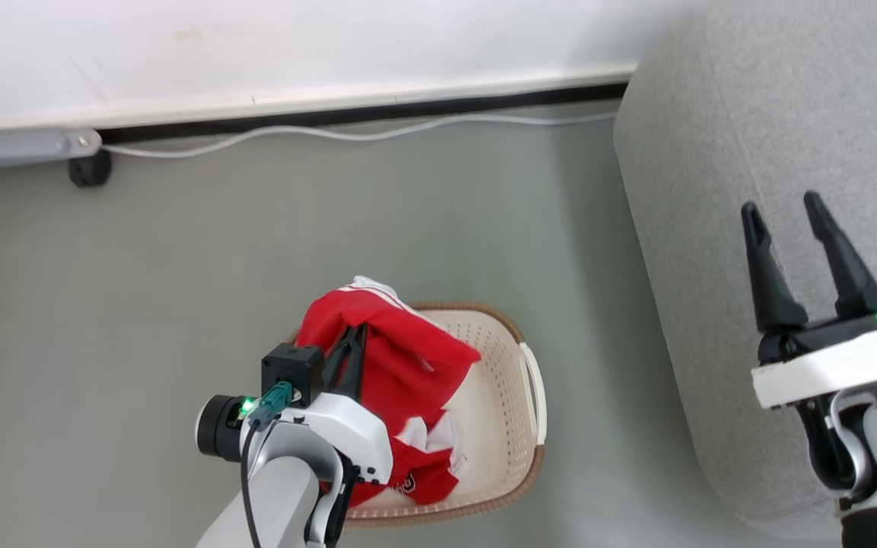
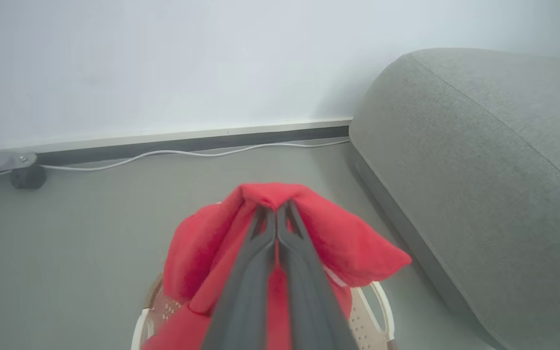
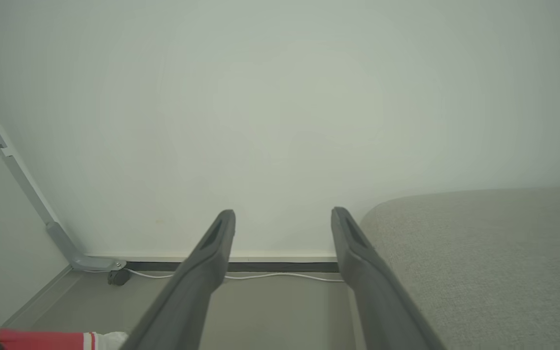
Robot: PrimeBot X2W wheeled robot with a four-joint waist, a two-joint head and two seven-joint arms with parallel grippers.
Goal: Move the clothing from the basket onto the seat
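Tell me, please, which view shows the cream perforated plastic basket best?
The head view: the cream perforated plastic basket shows its brown rim, side and white handle beside the red fabric garment. The left wrist view catches slivers under the garment; the right wrist view faces the white wall.

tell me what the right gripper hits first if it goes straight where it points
Probably the white wall: the open right gripper aims at it above the floor cable, and the sofa lies just off to the side. Depth is hard to judge.
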